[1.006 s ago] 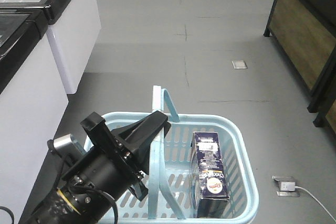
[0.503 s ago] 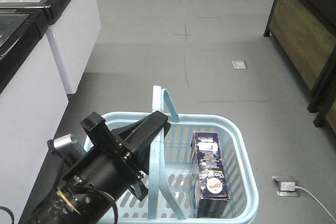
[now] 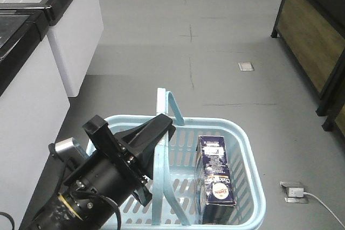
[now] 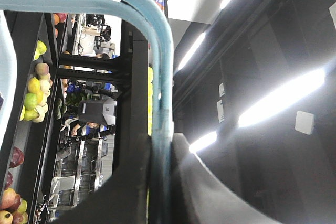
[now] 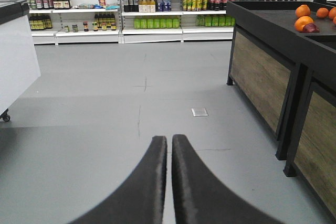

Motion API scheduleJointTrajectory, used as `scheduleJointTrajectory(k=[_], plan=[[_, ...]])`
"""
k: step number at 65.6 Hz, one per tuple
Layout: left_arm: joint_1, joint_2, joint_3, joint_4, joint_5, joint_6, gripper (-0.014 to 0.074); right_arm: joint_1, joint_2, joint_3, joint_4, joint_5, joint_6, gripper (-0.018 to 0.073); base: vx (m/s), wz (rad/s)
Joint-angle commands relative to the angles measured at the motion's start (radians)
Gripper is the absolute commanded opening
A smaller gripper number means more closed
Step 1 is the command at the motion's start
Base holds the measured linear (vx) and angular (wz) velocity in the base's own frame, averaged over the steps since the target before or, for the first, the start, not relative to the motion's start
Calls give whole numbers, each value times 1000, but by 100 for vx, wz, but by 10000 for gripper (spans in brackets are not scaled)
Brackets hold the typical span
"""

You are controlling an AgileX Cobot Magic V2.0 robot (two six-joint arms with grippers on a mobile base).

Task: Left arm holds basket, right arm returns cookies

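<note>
The light blue basket (image 3: 253,166) hangs low in the front view, above the grey floor. My left gripper (image 3: 163,129) is shut on both of its swing handles (image 3: 160,149); in the left wrist view the blue handles run straight into the closed left gripper (image 4: 161,153). The cookies (image 3: 215,179), a dark navy box, lie flat in the right half of the basket. My right gripper (image 5: 169,140) shows only in its own wrist view. It is shut with nothing between its fingers and points out over the floor.
White cabinets (image 3: 32,95) stand close on the left. A dark wood display stand (image 3: 318,41) is on the right, with oranges (image 5: 310,17) on top. Bottle shelves (image 5: 157,3) line the far wall. A floor socket (image 3: 294,191) with a cable lies beside the basket.
</note>
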Motion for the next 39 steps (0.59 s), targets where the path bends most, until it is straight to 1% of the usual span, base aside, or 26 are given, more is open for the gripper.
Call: scheduleJointTrajectory(k=[1, 20, 39], plan=[[-7, -38, -29, 21, -280, -5, -3, -1, -13, 18, -3, -72, -6, -9, 3, 0], [-7, -38, -29, 21, -280, -5, -3, -1, -13, 18, -3, -72, -6, -9, 6, -1], [-7, -38, -29, 21, -280, -5, -3, -1, -13, 18, -3, -72, -6, -9, 13, -2]])
